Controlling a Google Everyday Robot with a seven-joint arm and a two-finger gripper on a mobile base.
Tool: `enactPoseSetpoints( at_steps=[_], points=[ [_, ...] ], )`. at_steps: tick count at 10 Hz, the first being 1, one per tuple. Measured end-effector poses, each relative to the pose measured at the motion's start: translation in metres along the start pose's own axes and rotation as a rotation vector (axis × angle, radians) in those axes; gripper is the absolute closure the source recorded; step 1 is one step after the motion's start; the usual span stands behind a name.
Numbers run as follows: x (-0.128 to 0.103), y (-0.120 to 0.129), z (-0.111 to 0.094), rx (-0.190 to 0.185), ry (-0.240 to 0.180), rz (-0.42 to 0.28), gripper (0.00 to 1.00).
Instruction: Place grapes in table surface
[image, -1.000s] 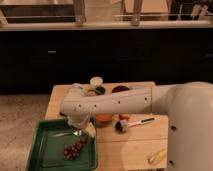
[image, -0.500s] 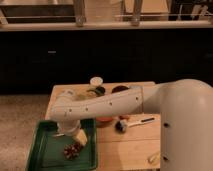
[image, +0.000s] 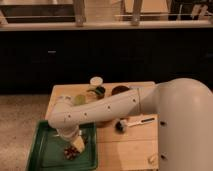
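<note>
My hand (image: 76, 143) is over the green tray (image: 39, 150), right above the grapes (image: 70, 152). Can't tell if it's apart or clamped on them. The grapes lie in the tray's front half, not on the desk (image: 131, 147). Right of the tray is a dark brush (image: 131, 122) with a white handle. Behind the tray is a white cup (image: 96, 80).

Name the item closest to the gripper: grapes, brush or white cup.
The grapes, the dark bunch in the green tray, right by the gripper; the brush and white cup sit out on the table.
</note>
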Motion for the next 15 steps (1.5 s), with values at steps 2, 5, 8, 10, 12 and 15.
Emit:
enactPoseSetpoints(
  at_steps=[2,5,8,10,12,15],
  points=[
    [0.0,0.001,0.008,0.022,-0.006,0.018,0.2],
    [-0.005,0.001,0.027,0.011,-0.023,-0.005,0.2],
    [-0.006,0.002,0.048,0.001,-0.038,-0.032,0.2],
    [-0.004,0.003,0.057,-0.002,-0.043,-0.037,0.2],
    [-0.001,0.003,0.062,-0.006,-0.048,-0.052,0.2],
    [-0.003,0.0,0.068,-0.003,-0.093,-0.119,0.2]
  ],
)
